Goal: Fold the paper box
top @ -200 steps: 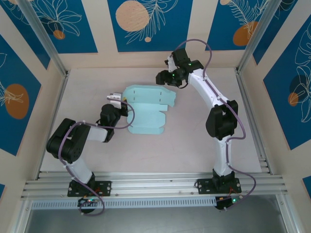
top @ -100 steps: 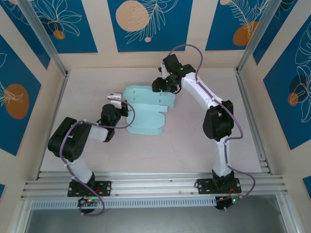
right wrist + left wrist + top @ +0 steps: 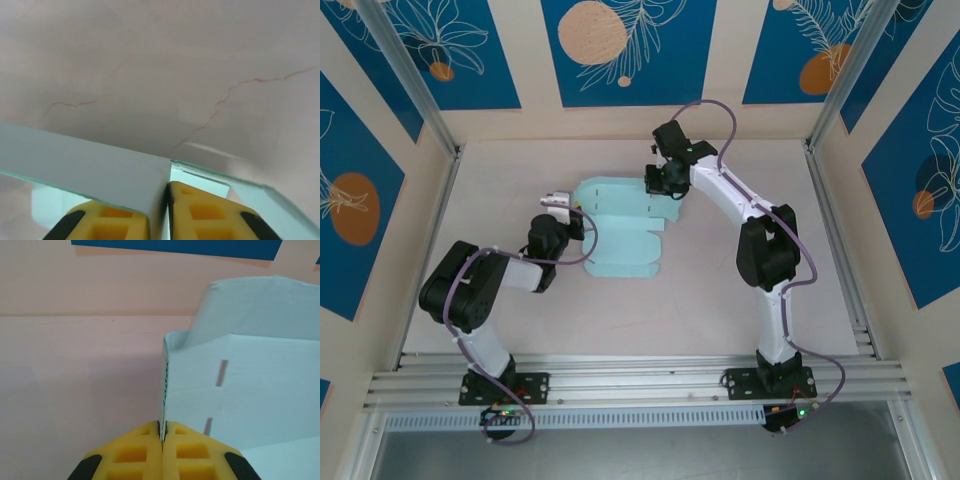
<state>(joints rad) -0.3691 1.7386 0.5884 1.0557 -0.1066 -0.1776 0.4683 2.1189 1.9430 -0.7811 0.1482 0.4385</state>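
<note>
Middle: pale mint-blue card paper box (image 3: pixel 620 235), partly folded with flaps raised, takes up the centre-left of the pale pink table (image 3: pixel 700 310).
Left flank: black left arm (image 3: pixel 470 290) lies low, and its left gripper (image 3: pixel 582 224) is clamped on the card's left edge.
Right flank: white-and-black right arm (image 3: pixel 760 230) arches across to the card's far right corner, where the right gripper (image 3: pixel 660 186) pinches it.
Free room: bare strip between the card and the near aluminium rail (image 3: pixel 640 385); far left corner; far right corner beyond the right arm.
Limits: blue-patterned wall panels (image 3: pixel 620 40) on three sides.

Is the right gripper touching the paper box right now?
Touching. The right wrist view shows the right gripper with jaws shut on an edge of the paper box.
</note>
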